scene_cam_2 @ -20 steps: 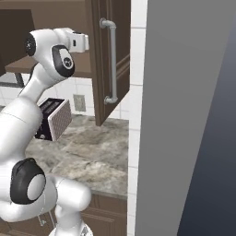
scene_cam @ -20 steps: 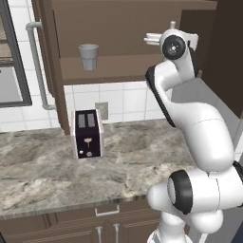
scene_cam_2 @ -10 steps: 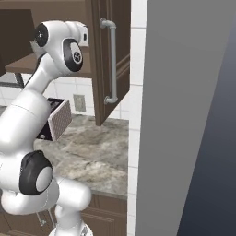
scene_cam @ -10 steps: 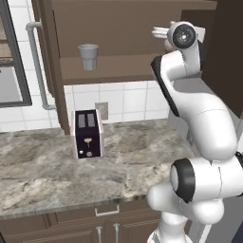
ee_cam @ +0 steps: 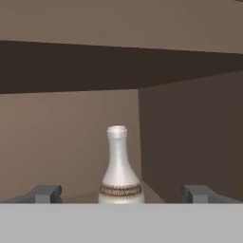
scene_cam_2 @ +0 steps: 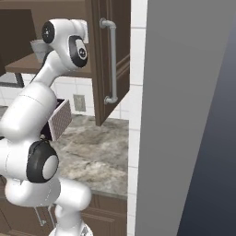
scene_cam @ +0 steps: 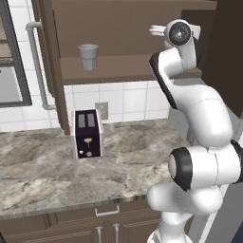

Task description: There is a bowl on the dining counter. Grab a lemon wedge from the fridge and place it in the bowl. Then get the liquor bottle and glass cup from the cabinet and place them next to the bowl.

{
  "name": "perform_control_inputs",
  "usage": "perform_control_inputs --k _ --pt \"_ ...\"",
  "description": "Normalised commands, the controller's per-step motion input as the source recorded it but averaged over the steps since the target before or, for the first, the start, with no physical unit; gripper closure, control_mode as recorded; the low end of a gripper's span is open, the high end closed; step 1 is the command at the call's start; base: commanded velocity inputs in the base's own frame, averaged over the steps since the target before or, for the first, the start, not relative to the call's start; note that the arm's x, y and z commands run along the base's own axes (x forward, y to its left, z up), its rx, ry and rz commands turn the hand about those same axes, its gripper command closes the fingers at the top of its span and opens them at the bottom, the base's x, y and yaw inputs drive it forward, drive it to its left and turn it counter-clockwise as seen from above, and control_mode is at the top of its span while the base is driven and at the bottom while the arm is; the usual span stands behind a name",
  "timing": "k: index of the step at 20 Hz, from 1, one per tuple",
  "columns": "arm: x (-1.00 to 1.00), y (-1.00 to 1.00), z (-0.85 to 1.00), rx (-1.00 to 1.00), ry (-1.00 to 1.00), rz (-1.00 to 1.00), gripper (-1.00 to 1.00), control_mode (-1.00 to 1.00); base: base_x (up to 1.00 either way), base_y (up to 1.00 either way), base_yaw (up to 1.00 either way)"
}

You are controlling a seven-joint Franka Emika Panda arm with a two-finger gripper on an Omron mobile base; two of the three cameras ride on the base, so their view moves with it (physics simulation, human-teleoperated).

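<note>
The liquor bottle, pale with a narrow neck and a patterned band, stands upright deep in the cabinet, straight ahead of my gripper. My fingertips stand wide apart on either side of it, open and short of it. The glass cup sits on the cabinet shelf, well to the left of my raised wrist. In the right base view the glass cup peeks out behind my arm. The bowl, the dining counter and the lemon wedge are out of view.
The open cabinet door with its grey bar handle hangs just right of my arm. A dark toaster stands on the marble worktop below the shelf. A tall grey panel walls off the right side.
My arm has lifted and reached further toward the cabinet's right end. The jaws stay open, and the cup and toaster have not moved.
</note>
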Motion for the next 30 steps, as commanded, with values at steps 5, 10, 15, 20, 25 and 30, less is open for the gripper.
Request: perform_control_inputs --k 5,10,15,20,25,30 --pt "0.26 -0.01 0.0 0.0 0.0 0.0 -1.0 -1.0 0.0 0.0 0.0" --pt "0.11 -0.07 0.0 0.0 0.0 0.04 -1.0 -1.0 0.0 0.0 0.0" --pt "0.12 -0.18 0.02 0.0 -0.03 0.03 -1.0 -1.0 0.0 0.0 0.0" --pt "0.1 -0.32 0.12 0.02 -0.03 0.02 -1.0 -1.0 0.0 0.0 0.0" --pt "0.23 -0.01 0.01 0.0 0.0 0.01 -1.0 -1.0 0.0 0.0 0.0" --pt "0.12 0.0 0.0 0.0 0.01 0.0 -1.0 -1.0 0.0 0.0 0.0"
